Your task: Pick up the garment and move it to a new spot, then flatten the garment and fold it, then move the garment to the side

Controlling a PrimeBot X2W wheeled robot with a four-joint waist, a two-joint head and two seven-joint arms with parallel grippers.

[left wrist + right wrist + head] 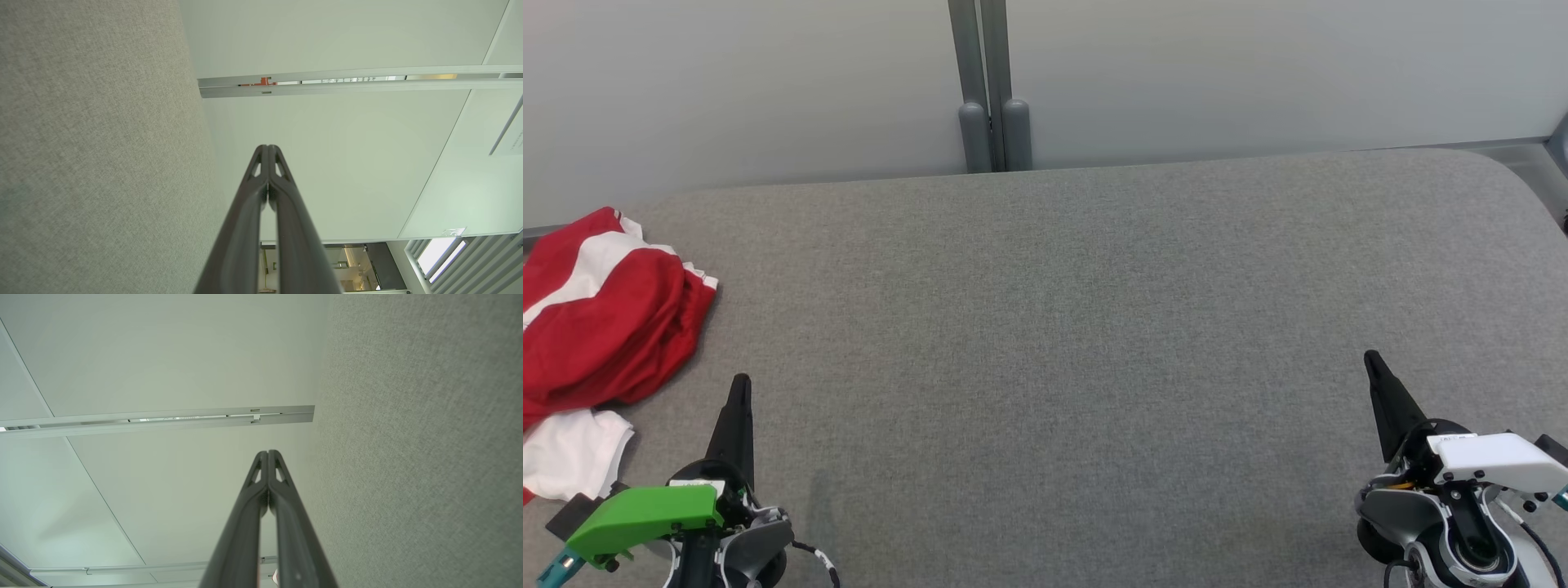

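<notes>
A crumpled red and white garment (pixel 600 327) lies in a heap at the far left of the grey padded table (pixel 1078 327), partly cut off by the head view's left edge. My left gripper (pixel 740 384) stands shut at the lower left, just right of the garment and apart from it, holding nothing. At the lower right my right gripper (pixel 1372 359) is shut and empty, far from the garment. In the left wrist view the left gripper (pixel 267 147) has its tips pressed together. The right wrist view shows the right gripper (pixel 267 452) closed the same way.
A pale partition wall (pixel 1258 73) with a grey post (pixel 992 98) runs along the table's far edge. The table's rounded corner lies at the far right. Grey table fabric (pixel 90 143) lines one side of the left wrist view, and table fabric (pixel 429 437) one side of the right.
</notes>
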